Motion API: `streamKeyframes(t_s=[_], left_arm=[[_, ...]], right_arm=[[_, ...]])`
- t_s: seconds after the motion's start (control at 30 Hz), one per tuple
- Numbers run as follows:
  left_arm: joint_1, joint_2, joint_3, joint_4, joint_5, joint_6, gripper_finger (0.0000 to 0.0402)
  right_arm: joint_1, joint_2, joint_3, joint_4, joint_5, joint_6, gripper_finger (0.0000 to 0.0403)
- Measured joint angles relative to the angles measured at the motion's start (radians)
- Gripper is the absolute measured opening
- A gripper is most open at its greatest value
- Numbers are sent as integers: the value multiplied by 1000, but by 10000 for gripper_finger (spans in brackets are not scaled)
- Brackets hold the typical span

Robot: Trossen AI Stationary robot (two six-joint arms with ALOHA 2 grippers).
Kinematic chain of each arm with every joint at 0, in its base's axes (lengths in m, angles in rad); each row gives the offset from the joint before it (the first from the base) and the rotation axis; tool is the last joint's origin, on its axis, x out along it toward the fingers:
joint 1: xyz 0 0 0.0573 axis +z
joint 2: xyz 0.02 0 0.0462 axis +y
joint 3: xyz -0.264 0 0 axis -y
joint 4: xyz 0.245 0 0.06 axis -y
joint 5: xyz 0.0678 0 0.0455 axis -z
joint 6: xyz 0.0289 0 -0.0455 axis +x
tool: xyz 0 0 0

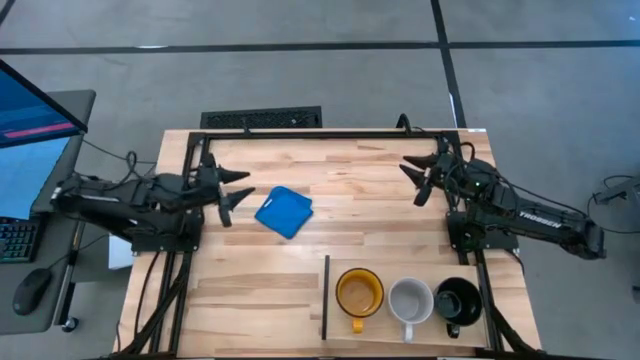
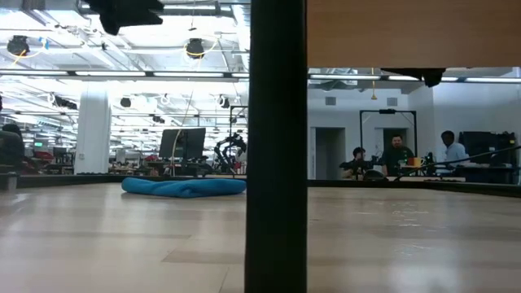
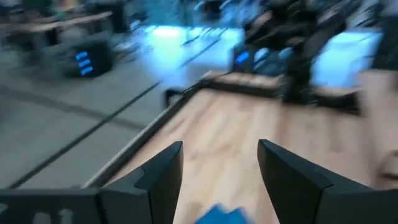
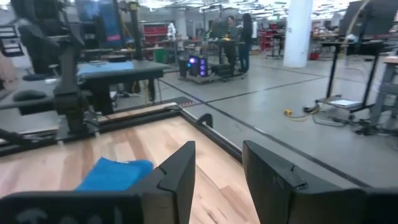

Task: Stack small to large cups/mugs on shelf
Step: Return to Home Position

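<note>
Three mugs (image 1: 410,300) in high view only; low view: blue square (image 2: 183,187).

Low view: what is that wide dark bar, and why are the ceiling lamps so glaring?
Low view: probably the thin black upright divider strip, close to the lens and backlit; the ceiling lamps shine toward the camera, leaving a sheen on the light wooden tabletop. High view: even light, no hard shadows on the table.

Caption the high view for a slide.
Yellow mug, grey mug, black mug on shelf; left end effector, right end effector open.
</note>
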Motion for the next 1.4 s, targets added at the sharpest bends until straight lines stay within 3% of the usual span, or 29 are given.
streamKeyframes(t_s=[0.07, 0.23, 0.37, 0.7, 0.9, 1.13, 1.4], left_arm=[[4, -62, -83, 122, 64, 9, 199], [43, -190, -284, 399, 104, 53, 199], [115, -235, -386, 438, 122, -7, 199], [384, -269, -523, 600, 293, -27, 199], [524, -298, -570, 599, 435, -91, 199], [589, -343, -616, 602, 439, -97, 199], [591, -461, -633, 535, 439, -82, 199]], right_arm=[[-4, -1, 0, 1, -20, 7, 155], [-56, 0, 0, 28, -106, 20, 155], [-134, 0, -4, 62, -227, 10, 155], [-370, -1, -46, 111, -445, 58, 155], [-465, -29, -102, 171, -564, 141, 155], [-476, -130, -102, 90, -568, 158, 155], [-472, -341, -101, -105, -563, 185, 155]])
